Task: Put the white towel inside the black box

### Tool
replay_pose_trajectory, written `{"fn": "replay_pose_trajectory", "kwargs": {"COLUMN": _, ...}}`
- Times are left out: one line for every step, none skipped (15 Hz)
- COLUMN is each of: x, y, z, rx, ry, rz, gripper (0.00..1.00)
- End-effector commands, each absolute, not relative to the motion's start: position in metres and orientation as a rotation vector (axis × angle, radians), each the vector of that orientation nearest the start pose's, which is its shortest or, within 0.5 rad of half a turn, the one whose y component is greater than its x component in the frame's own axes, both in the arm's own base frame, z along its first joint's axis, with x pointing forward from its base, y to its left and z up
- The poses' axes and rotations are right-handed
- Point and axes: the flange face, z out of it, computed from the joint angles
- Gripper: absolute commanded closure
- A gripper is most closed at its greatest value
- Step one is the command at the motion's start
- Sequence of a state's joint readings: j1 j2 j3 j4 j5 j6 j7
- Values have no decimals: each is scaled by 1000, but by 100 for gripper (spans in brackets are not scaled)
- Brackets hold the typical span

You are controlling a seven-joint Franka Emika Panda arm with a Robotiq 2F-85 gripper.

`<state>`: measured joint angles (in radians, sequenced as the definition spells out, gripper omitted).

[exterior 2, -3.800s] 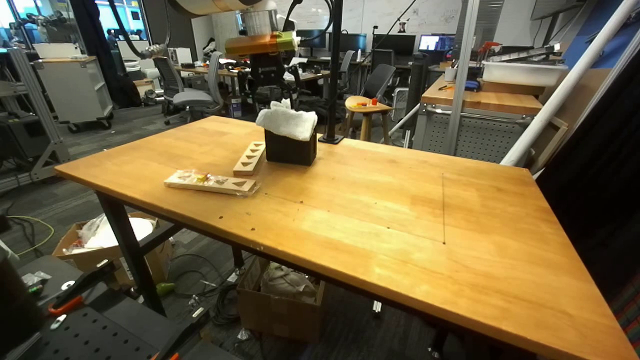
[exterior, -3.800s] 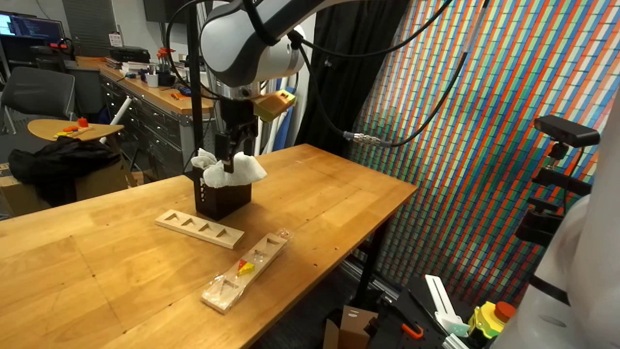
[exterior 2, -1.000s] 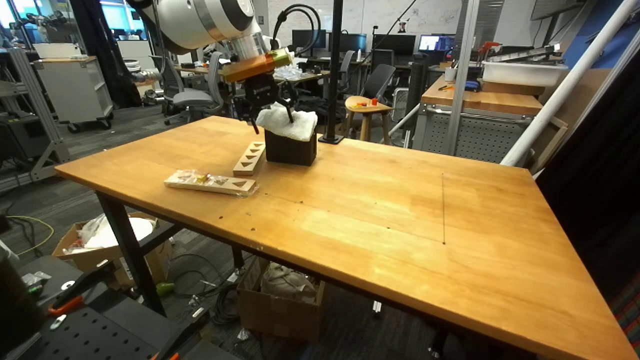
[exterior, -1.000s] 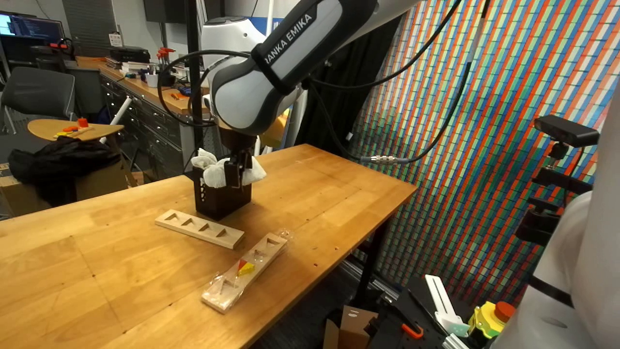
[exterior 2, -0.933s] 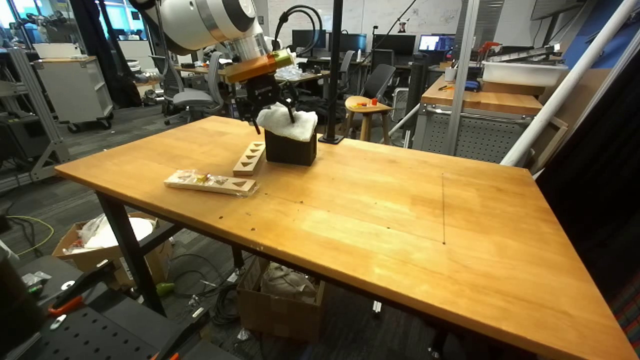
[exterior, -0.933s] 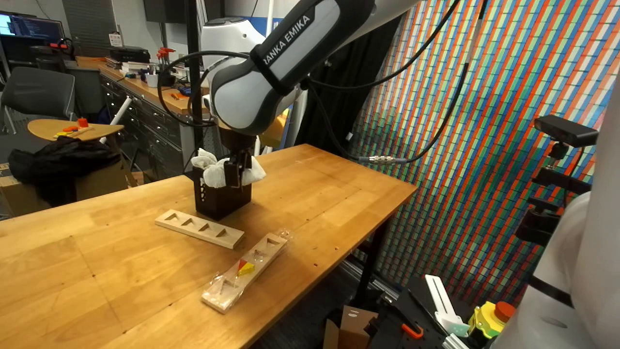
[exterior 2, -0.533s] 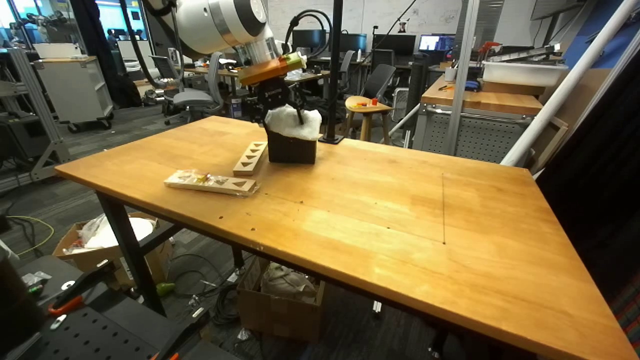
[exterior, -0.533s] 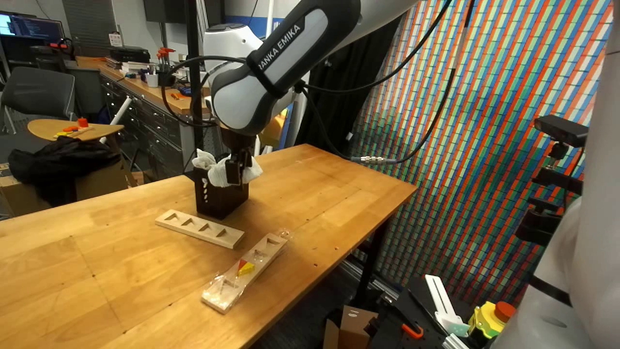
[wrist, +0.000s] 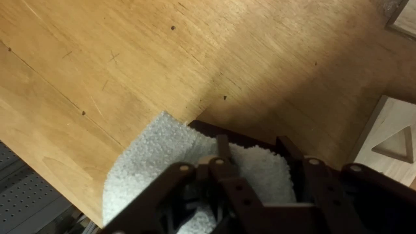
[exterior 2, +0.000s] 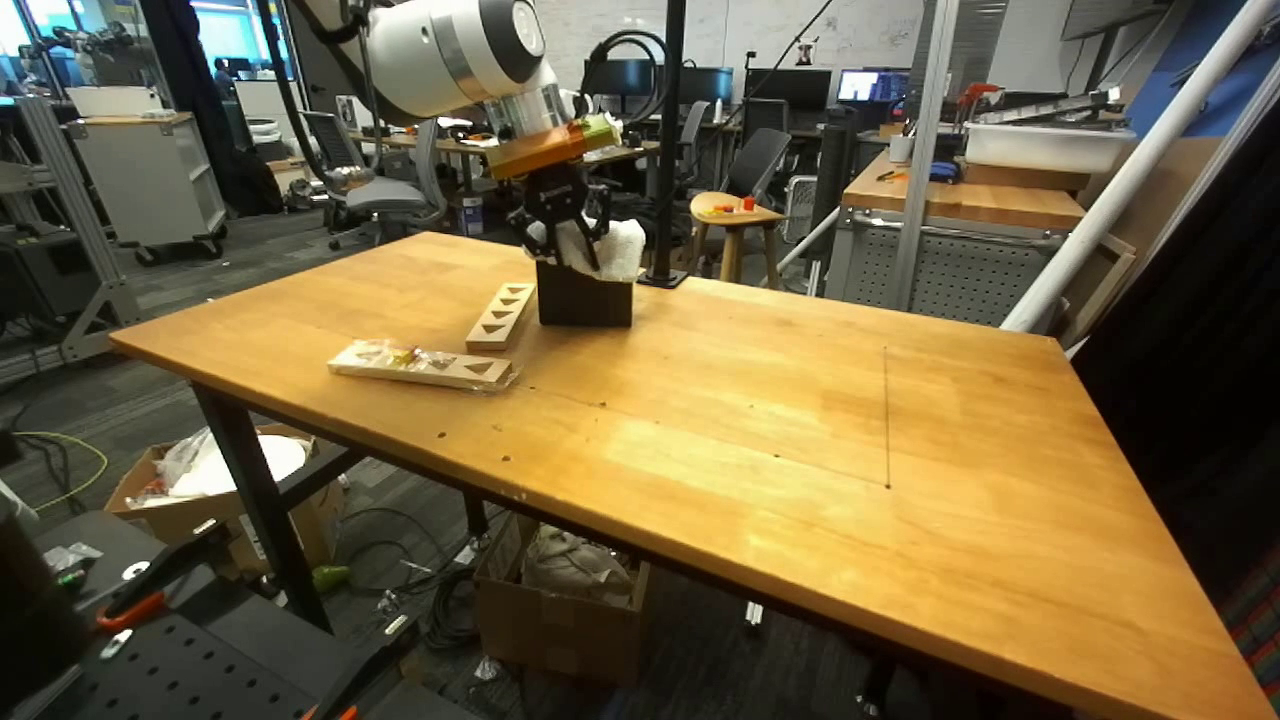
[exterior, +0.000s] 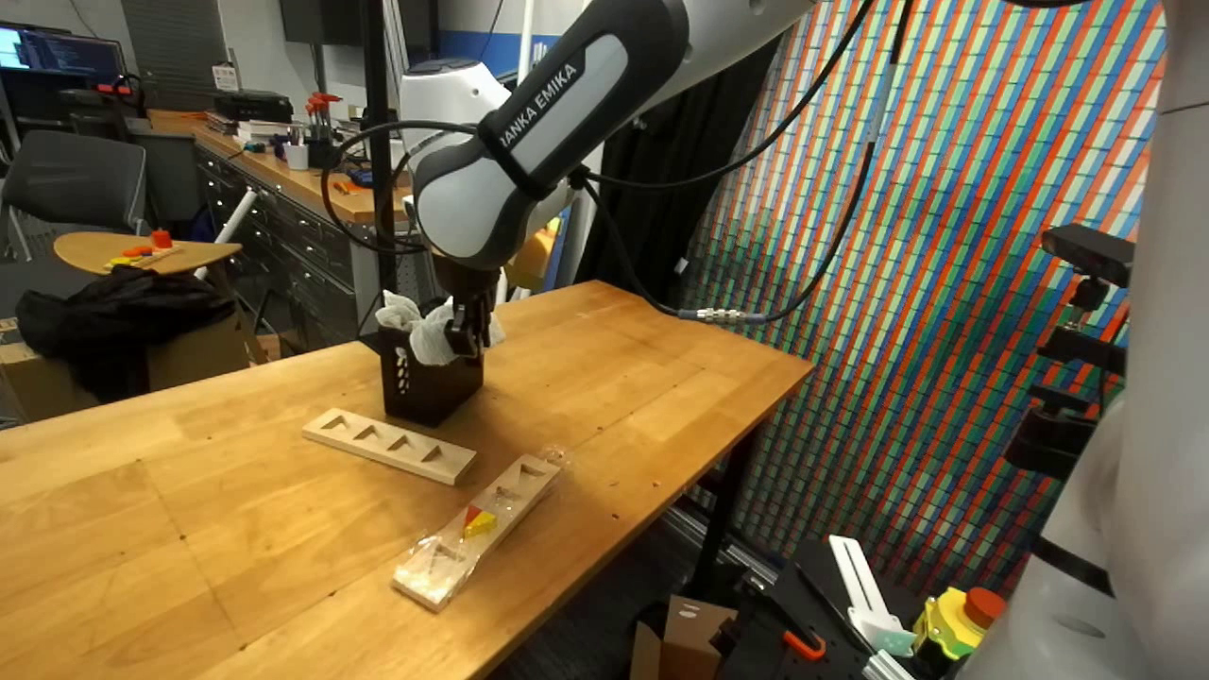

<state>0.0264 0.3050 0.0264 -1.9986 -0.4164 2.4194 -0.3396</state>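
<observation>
Table [exterior 2: 760, 400]: wood, the support. Gripper [wrist: 253, 143]: tilted; jaws apart, white towel [exterior 2: 622, 248] between them, any pinch not discernible; set there, it seems, to gather the overhang for tucking in. Box [exterior 2: 587, 302]: black, standing on the table; towel bunched at its mouth and hanging over the rim, amount inside hidden. 1 bare board [exterior: 385, 450], near the box; 1 wrapped board [exterior 2: 425, 374], farther off. Red and yellow pieces [exterior: 480, 525]: seemingly within the clear wrap [exterior: 557, 457].
</observation>
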Motion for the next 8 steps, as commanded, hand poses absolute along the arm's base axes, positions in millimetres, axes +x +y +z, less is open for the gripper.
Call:
{"fn": "replay_pose_trajectory", "kwargs": {"x": 622, "y": 30, "z": 325, "rx": -3246, "ry": -1179, "rz": -158, "gripper": 88}}
{"fn": "replay_pose_trajectory", "kwargs": {"x": 623, "y": 31, "z": 326, "rx": -3247, "ry": -1177, "rz": -159, "gripper": 95}}
{"fn": "replay_pose_trajectory", "kwargs": {"x": 623, "y": 32, "z": 327, "rx": -3248, "ry": -1176, "rz": -159, "gripper": 99}}
{"fn": "replay_pose_trajectory", "kwargs": {"x": 624, "y": 32, "z": 327, "rx": -3249, "ry": -1175, "rz": -163, "gripper": 99}}
{"fn": "replay_pose_trajectory", "kwargs": {"x": 625, "y": 33, "z": 329, "rx": -3250, "ry": -1173, "rz": -168, "gripper": 100}}
{"fn": "replay_pose_trajectory", "kwargs": {"x": 626, "y": 35, "z": 330, "rx": -3251, "ry": -1172, "rz": -174, "gripper": 95}}
{"fn": "replay_pose_trajectory", "kwargs": {"x": 627, "y": 36, "z": 332, "rx": -3252, "ry": -1172, "rz": -181, "gripper": 95}}
{"fn": "replay_pose_trajectory", "kwargs": {"x": 628, "y": 37, "z": 335, "rx": -3253, "ry": -1171, "rz": -189, "gripper": 96}}
